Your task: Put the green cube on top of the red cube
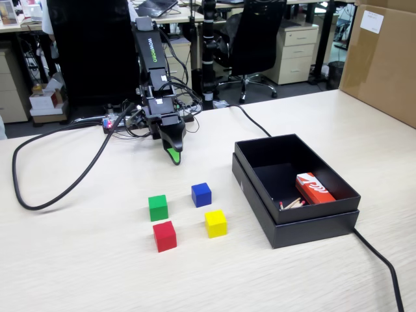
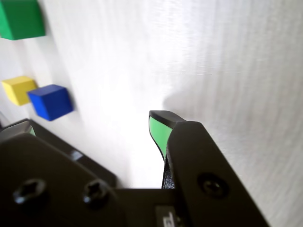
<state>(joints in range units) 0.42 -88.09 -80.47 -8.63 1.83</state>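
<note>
In the fixed view the green cube (image 1: 158, 207) sits on the pale wooden table, with the red cube (image 1: 164, 235) just in front of it. My gripper (image 1: 174, 156) points down at the table behind the cubes, well apart from them and empty. In the wrist view the green cube (image 2: 19, 19) shows at the top left, far from my gripper (image 2: 94, 125). One green-padded fingertip (image 2: 160, 130) is at the right and the other jaw is at the far left, with bare table between them. The red cube is out of the wrist view.
A blue cube (image 1: 201, 194) and a yellow cube (image 1: 216, 223) sit right of the green and red ones. An open black box (image 1: 312, 221) holding a red-and-white packet (image 1: 314, 188) stands at the right. A black cable (image 1: 39, 201) loops at the left.
</note>
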